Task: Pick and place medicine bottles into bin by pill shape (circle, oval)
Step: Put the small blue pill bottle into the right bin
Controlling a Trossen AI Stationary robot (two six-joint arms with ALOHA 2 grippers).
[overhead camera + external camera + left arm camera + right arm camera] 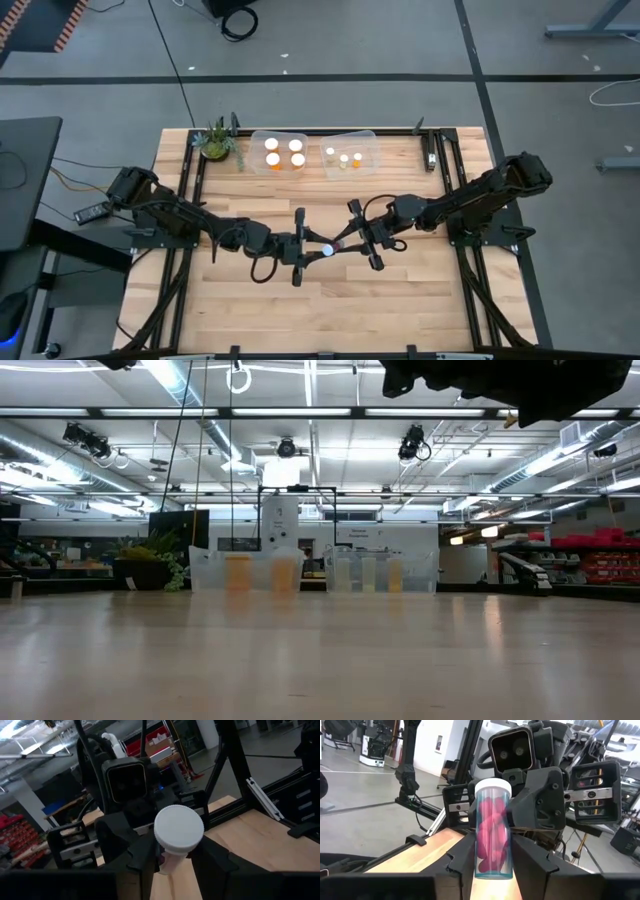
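A clear medicine bottle (pixel 327 250) with a white cap and pink pills is held tilted above the table's middle, cap up and leaning toward the left arm. My left gripper (pixel 316 249) comes from the left and my right gripper (pixel 341 246) from the right. Both are shut on the bottle. The left wrist view looks down at the cap (pixel 178 827). In the right wrist view the whole bottle (pixel 492 835) shows. At the far edge stand two clear bins. The left bin (pixel 280 152) holds larger white-capped orange bottles and the right bin (pixel 350 155) holds small ones. My left gripper pinches the bottle's body just below the cap (pixel 171 859) between its two fingers. The fingers reach in level from the table's left and point across the bottle, which is clear of the table. My right gripper pinches the bottle's body near its base (pixel 492 862) between its two fingers. The fingers reach in level from the table's right, across the bottle. The bottle sticks up past them.
A small green potted plant (pixel 216 142) stands left of the bins at the far edge. In the low view the bins (pixel 300 570) stand far across the bare wood. A black frame rail (pixel 430 150) runs at the far right.
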